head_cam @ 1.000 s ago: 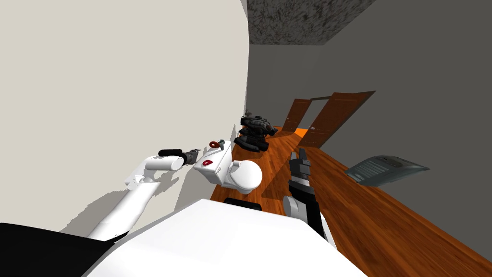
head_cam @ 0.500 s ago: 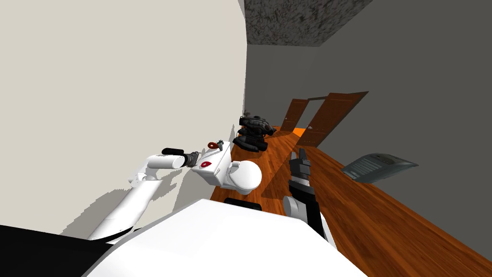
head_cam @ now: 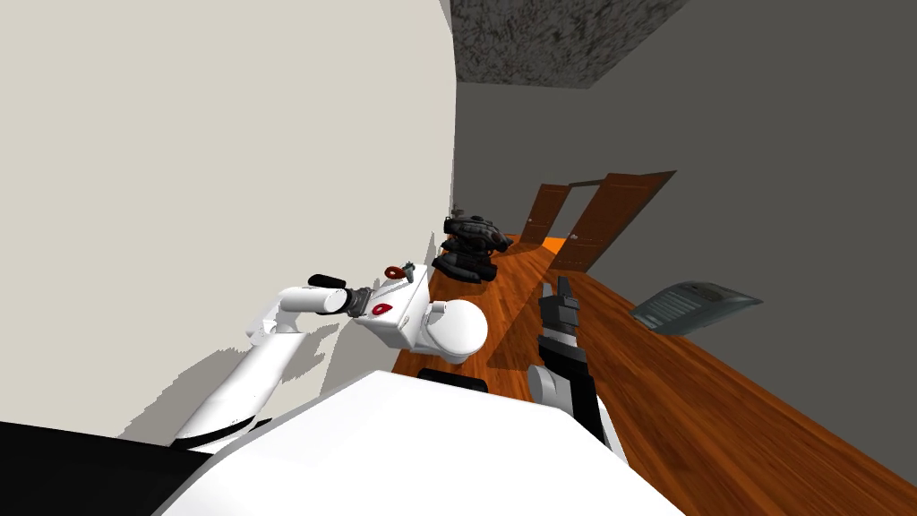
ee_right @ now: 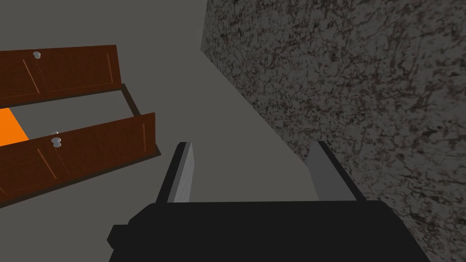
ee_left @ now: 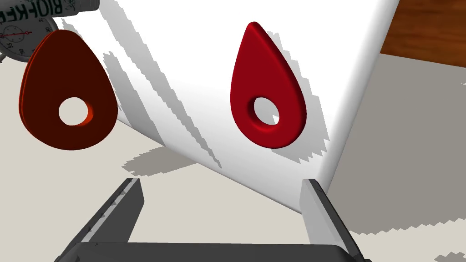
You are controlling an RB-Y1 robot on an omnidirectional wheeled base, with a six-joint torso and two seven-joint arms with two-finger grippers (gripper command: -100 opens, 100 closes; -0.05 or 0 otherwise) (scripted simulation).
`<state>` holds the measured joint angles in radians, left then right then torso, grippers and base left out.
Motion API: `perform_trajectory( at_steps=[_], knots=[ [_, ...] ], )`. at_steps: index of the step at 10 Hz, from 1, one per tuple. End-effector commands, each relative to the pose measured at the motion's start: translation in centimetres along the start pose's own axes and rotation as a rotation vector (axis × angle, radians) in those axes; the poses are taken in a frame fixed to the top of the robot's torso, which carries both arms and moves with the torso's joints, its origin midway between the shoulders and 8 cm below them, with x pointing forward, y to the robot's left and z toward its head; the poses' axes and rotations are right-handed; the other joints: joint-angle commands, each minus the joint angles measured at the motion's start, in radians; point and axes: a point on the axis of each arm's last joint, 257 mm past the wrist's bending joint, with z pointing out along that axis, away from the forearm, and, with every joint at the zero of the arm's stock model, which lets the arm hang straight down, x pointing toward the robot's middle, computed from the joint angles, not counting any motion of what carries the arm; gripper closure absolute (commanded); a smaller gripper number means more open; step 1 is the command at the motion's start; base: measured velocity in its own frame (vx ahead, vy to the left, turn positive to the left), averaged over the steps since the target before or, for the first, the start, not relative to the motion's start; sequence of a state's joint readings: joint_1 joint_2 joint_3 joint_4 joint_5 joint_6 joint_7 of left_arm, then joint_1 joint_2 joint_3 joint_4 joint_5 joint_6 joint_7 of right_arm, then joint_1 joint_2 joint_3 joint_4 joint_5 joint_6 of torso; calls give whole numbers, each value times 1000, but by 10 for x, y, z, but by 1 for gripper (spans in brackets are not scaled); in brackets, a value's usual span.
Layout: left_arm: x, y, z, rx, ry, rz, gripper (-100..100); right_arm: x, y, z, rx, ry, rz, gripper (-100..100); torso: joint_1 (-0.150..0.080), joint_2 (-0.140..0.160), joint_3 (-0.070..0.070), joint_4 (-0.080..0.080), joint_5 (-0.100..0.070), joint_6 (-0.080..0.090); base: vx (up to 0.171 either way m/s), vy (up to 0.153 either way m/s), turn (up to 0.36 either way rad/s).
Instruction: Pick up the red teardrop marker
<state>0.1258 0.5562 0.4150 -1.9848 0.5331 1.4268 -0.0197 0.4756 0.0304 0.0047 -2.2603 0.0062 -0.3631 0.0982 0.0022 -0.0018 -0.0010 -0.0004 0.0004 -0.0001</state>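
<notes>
Two red teardrop markers with a round hole lie on the white toilet tank lid (head_cam: 403, 296). The near marker (ee_left: 266, 88) (head_cam: 382, 308) lies flat on the lid, just ahead of my left gripper (ee_left: 220, 182) (head_cam: 363, 302) and towards its right finger. The gripper is open and empty, at the lid's near end. The far marker (ee_left: 66, 93) (head_cam: 393, 270) is darker and sits at the lid's other end, off to the side of the left finger. My right gripper (head_cam: 561, 287) (ee_right: 252, 144) is raised over the floor, open and empty.
A beige wall (head_cam: 224, 179) runs close along my left arm. A small dial gauge (ee_left: 20, 38) and a lettered bottle (ee_left: 45, 7) stand by the far marker. The toilet bowl (head_cam: 457, 327), a dark heap (head_cam: 470, 242), brown doors (head_cam: 609, 219) and a grey panel (head_cam: 694, 305) lie beyond.
My left arm has reached further along the wall, bringing its gripper up to the near end of the tank lid. The right arm has stayed where it was.
</notes>
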Motion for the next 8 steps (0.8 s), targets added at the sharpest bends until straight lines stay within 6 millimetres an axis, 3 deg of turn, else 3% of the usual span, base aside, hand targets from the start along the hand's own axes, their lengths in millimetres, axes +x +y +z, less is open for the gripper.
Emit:
perform_trajectory(
  at_steps=[1,8],
  knots=[
    [2,10,0,-46,6,-6,-100,0,0,0,0,0,0,0,0,0,0,0,0,0,26,28,-42],
    [18,50,0,-232,42,-32,-100,0,0,0,0,0,0,0,1,-1,0,0,0,0,26,29,-50]
  ],
)
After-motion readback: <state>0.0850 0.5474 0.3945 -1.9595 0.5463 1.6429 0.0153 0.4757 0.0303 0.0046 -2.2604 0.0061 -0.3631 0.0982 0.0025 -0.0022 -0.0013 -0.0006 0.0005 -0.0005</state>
